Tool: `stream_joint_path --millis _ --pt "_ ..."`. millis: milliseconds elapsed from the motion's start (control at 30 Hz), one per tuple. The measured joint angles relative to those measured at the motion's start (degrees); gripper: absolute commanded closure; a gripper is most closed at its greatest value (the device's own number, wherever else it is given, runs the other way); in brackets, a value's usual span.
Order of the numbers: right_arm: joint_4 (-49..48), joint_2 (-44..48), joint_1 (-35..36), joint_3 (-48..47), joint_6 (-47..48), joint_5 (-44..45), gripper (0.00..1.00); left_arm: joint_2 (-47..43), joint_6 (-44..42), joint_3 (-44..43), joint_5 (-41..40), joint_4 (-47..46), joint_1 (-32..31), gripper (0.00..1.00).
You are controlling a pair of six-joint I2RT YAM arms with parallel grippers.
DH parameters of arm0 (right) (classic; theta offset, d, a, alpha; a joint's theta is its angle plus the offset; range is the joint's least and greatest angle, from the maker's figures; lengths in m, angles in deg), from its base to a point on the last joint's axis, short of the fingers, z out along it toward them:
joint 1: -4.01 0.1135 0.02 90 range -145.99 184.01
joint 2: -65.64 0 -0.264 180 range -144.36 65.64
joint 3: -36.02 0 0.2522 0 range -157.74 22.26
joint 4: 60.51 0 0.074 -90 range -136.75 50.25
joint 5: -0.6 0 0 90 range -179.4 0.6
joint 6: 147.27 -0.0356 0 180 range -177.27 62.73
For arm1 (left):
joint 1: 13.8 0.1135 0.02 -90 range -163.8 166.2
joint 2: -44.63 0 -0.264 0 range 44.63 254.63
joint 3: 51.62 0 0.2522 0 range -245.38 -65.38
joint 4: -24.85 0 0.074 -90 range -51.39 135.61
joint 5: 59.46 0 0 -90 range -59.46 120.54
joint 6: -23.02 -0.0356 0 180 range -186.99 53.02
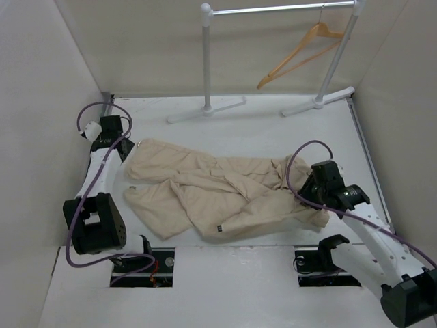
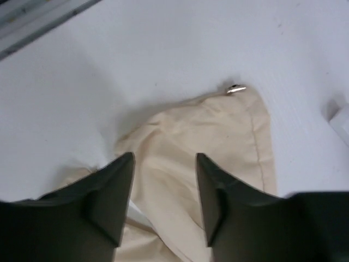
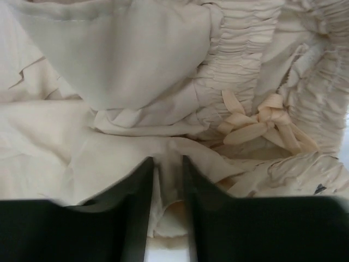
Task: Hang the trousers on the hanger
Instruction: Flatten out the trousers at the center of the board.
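The beige trousers (image 1: 218, 191) lie crumpled across the middle of the table, legs to the left and gathered waistband to the right. The wooden hanger (image 1: 300, 53) hangs from the white rack at the back right. My left gripper (image 1: 121, 145) is open over a leg end of the trousers (image 2: 218, 136), its fingers well above the cloth. My right gripper (image 1: 306, 188) is partly open at a fold of the trousers (image 3: 169, 169) beside the elastic waistband and its tied drawstring (image 3: 262, 123).
A white metal rack (image 1: 208, 61) stands at the back, its feet on the table. White walls close in on the left, right and back. Two dark openings (image 1: 142, 268) sit in the near edge by the arm bases.
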Motion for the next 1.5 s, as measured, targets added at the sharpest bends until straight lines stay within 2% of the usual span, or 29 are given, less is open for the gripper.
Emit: stream_joint_path --millis 33,67,267,433,533,733,867,900,1000,1100,1167,1400,1500 --pt "0.55 0.33 0.2 -0.85 0.07 0.81 0.39 -1.2 0.15 0.15 0.2 -0.09 0.57 0.42" --pt "0.96 0.55 0.07 -2.21 0.5 1.79 0.35 -2.08 0.26 0.31 0.44 -0.2 0.63 0.41" --pt "-4.94 -4.24 -8.76 -9.49 3.56 5.64 0.31 -1.42 0.0 -0.76 1.49 0.39 -2.89 0.36" --pt "-10.34 -13.53 -16.02 -9.31 4.31 6.21 0.31 10.51 -2.69 -9.55 2.45 0.37 -5.6 0.36" --pt "-12.09 -16.85 -16.74 -9.27 4.66 6.91 0.26 17.11 -4.2 -12.37 2.45 0.09 -6.67 0.36" --pt "-14.49 -18.03 -18.84 -7.39 4.24 8.79 0.32 26.29 -5.46 -17.38 1.75 0.79 -7.54 0.37" --pt "-14.53 -19.02 -20.06 -7.13 3.85 10.29 0.33 28.26 -6.03 -19.89 1.03 0.9 -7.85 0.37" --pt "-14.53 -19.04 -20.06 -6.97 3.76 10.56 0.35 28.37 -6.12 -20.37 0.92 0.92 -7.85 0.37" --pt "-15.67 -20.06 -20.06 -6.01 3.28 10.69 0.49 28.48 -6.43 -21.22 0.74 0.92 -7.58 0.37" --pt "-17.29 -22.69 -20.06 -5.25 2.89 9.22 0.8 28.94 -6.51 -21.59 0.7 0.85 -6.91 0.37" --pt "-18.29 -23.82 -20.09 -5.18 2.32 8.09 0.9 29.29 -6.58 -21.59 0.74 0.85 -6.49 0.36" --pt "-20.06 -18.64 -20.41 -6.47 1.6 7.41 0.94 29.75 -7.26 -23.12 1.07 0.98 -5.46 0.34" --pt "-20.37 -17.22 -21.44 -8.55 1.31 6.71 0.94 31.32 -8.13 -26.03 1.62 1.05 -5.49 0.36"
